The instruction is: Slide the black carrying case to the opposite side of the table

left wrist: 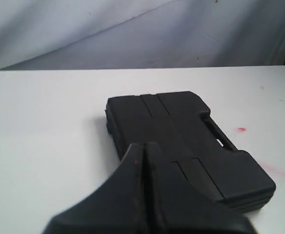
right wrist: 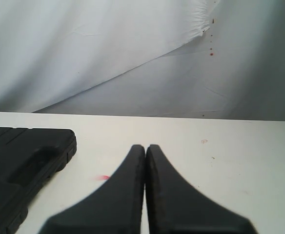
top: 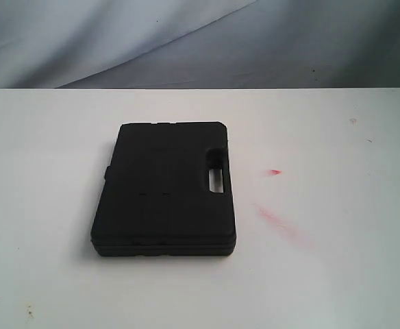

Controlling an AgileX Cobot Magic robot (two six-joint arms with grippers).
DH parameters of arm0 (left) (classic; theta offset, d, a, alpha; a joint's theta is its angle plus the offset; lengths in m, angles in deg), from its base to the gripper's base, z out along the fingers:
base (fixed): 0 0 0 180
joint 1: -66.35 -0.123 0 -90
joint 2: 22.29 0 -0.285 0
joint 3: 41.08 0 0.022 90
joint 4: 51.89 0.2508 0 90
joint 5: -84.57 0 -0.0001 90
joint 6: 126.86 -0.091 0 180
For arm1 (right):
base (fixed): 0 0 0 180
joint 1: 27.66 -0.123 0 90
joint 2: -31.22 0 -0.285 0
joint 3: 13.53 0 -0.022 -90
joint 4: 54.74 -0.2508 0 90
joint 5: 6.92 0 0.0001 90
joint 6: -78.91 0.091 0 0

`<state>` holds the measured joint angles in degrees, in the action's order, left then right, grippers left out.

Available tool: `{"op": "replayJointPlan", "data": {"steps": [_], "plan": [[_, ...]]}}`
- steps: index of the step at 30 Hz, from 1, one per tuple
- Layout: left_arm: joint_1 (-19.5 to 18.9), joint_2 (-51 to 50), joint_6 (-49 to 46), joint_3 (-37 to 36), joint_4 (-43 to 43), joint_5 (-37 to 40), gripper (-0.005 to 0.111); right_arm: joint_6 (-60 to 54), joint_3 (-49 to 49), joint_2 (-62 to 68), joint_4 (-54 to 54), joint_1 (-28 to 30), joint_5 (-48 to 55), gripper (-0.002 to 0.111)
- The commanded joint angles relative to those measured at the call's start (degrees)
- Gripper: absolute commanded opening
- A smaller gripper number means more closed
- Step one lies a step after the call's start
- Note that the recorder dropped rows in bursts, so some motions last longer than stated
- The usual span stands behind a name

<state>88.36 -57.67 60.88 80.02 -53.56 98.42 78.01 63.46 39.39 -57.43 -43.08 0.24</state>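
Observation:
The black carrying case [top: 164, 190] lies flat a little left of the middle of the white table [top: 337, 274], its handle slot facing right. In the left wrist view the case [left wrist: 191, 141] lies just beyond my left gripper [left wrist: 145, 146], whose jaws are pressed together and empty, with the tips over the case's near edge. In the right wrist view my right gripper [right wrist: 145, 147] is shut and empty above bare table [right wrist: 230, 161], and the case [right wrist: 20, 161] shows off to its side. Neither gripper appears in the exterior view.
Red smears [top: 274, 218] and a small red mark [top: 274, 172] stain the tabletop right of the case. A grey-white cloth backdrop [top: 200, 41] hangs behind the table's far edge. Small specks [top: 353, 121] dot the far right of the table.

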Motion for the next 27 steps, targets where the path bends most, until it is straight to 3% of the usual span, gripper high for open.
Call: {"op": "replayJointPlan", "data": {"steps": [1,13,27], "plan": [[-3.1,5.3,-9.3,-3.3,-4.2,-3.2,0.000,0.1,0.2,-0.4,0.3,0.2,-0.1,0.000],[-15.2,17.9,-11.7,-14.1,-10.1,-6.5,0.000,0.1,0.2,-0.4,0.3,0.2,-0.1,0.000],[-15.4,27.3,-14.0,-18.3,-10.5,-7.6,0.000,0.1,0.2,-0.4,0.3,0.2,-0.1,0.000]]}}
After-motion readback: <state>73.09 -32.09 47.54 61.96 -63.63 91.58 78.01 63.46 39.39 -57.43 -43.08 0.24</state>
